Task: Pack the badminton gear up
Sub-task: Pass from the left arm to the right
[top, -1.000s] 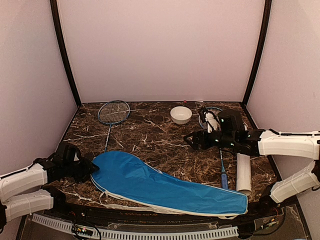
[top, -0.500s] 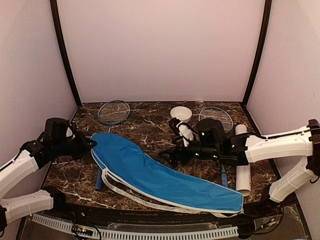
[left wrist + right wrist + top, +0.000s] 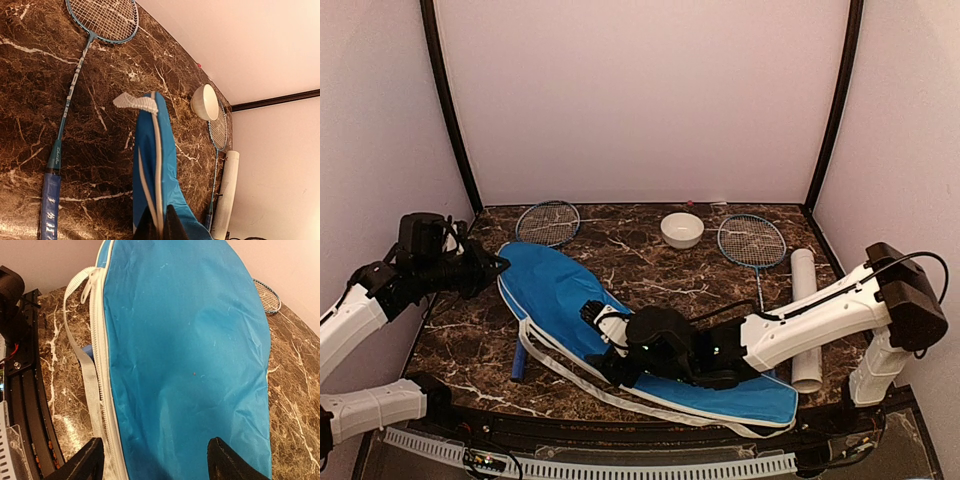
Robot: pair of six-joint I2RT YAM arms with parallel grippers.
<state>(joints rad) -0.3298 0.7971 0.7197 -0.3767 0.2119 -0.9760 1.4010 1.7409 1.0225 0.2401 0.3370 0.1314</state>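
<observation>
The long blue racket cover (image 3: pixel 660 365) lies slantwise across the table. My left gripper (image 3: pixel 496 266) is shut on the white trim at the cover's wide far-left end (image 3: pixel 155 165), which it holds raised. My right gripper (image 3: pixel 600 345) hangs low over the cover's middle (image 3: pixel 185 350), open, with its fingers (image 3: pixel 82 462) spanning part of the cover's width. One racket (image 3: pixel 548 222) lies at the back left; its blue handle (image 3: pixel 518 360) pokes out beside the cover. The second racket (image 3: pixel 752 240) and the white tube (image 3: pixel 805 320) lie at the right.
A small white bowl (image 3: pixel 681 229) stands at the back centre, between the two racket heads. The cover's white strap (image 3: pixel 82 365) trails loose along its near edge. A black rail (image 3: pixel 25 390) runs along the table's front edge, close to my right gripper.
My left gripper shut on the cover's end and lifted it up and back. The right arm swept left from the second racket to above the cover, its jaws narrowing.
</observation>
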